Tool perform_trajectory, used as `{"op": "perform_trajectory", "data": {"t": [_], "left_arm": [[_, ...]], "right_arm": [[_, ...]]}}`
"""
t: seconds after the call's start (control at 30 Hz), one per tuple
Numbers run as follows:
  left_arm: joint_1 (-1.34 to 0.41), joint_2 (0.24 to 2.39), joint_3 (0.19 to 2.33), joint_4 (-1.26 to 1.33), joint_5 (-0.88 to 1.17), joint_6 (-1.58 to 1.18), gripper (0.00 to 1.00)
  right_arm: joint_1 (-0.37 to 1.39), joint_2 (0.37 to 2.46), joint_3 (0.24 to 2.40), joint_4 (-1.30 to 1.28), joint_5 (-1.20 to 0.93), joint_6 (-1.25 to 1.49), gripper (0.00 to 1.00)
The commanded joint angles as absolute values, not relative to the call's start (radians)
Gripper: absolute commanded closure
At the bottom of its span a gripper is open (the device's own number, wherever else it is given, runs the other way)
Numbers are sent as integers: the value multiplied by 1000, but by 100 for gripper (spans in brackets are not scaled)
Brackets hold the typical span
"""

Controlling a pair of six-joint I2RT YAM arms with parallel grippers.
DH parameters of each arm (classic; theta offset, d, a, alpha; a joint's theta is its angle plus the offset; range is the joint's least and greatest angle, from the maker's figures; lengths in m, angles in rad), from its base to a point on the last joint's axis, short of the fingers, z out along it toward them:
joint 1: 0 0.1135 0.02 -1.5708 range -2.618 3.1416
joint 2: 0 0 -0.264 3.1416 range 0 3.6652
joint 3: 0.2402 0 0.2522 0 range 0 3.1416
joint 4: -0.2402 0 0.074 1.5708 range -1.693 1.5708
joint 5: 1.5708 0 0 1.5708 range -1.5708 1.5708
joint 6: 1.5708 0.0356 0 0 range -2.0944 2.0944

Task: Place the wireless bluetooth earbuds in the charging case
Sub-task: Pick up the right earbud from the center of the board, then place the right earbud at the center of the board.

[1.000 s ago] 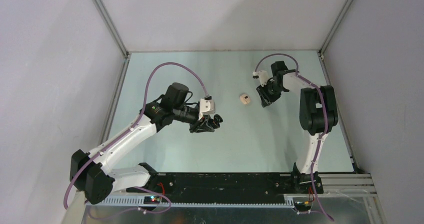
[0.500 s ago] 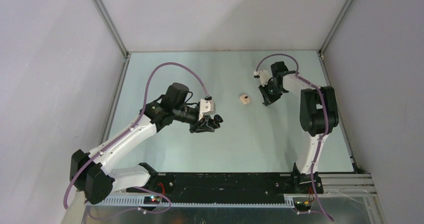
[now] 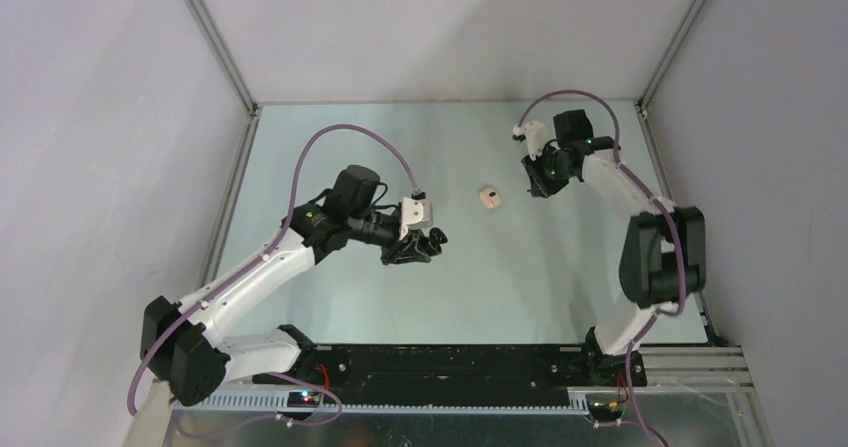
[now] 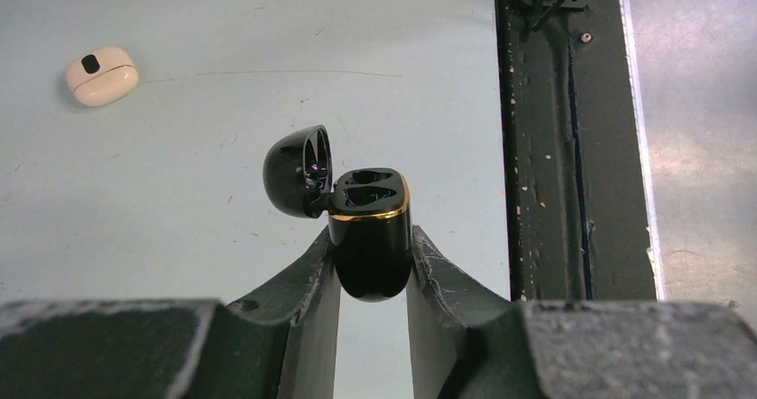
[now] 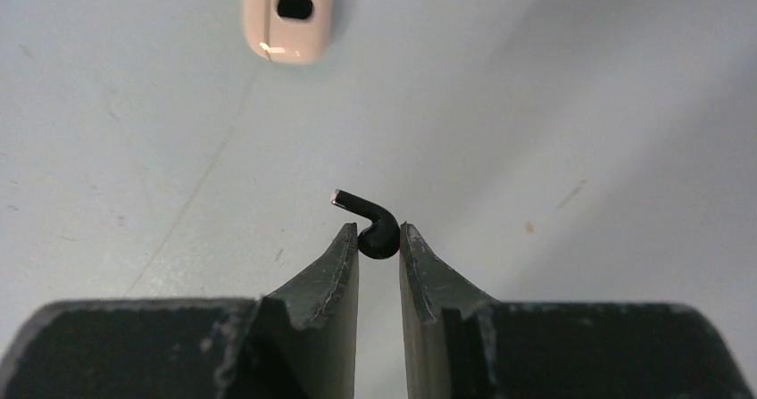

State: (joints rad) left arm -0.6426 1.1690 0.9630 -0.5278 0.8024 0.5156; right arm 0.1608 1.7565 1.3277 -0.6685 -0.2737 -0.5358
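Item: black earbud [image 5: 364, 209], bulb pinched in our right gripper [image 5: 378, 238]. Black charging case [image 4: 368, 216], lid open, clamped in our left gripper [image 4: 372, 249]. We should line stem with socket, then lower gently.

Left fingers [image 4: 303, 303], right fingers [image 5: 336, 285] clamped, seemingly both aloft

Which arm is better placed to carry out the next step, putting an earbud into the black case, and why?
Right. The right gripper pinches a black earbud, ready to carry over; the left gripper only holds the black case, its lid open and sockets looking empty.
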Motion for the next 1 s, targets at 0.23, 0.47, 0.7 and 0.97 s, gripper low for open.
{"op": "perform_trajectory", "data": {"t": [0.23, 0.47, 0.7, 0.97], "left_arm": [[-673, 1212, 967, -432, 743, 448, 100], [-673, 1200, 961, -429, 740, 453, 100], [-676, 1203, 962, -433, 739, 457, 100], [-678, 1204, 960, -433, 735, 460, 100]], "right_arm": [[272, 1584, 1263, -635, -194, -556, 80], [271, 1718, 1208, -663, -217, -522, 80], [274, 1802, 1200, -692, -221, -511, 80], [276, 1833, 1192, -711, -251, -528, 66]]}}
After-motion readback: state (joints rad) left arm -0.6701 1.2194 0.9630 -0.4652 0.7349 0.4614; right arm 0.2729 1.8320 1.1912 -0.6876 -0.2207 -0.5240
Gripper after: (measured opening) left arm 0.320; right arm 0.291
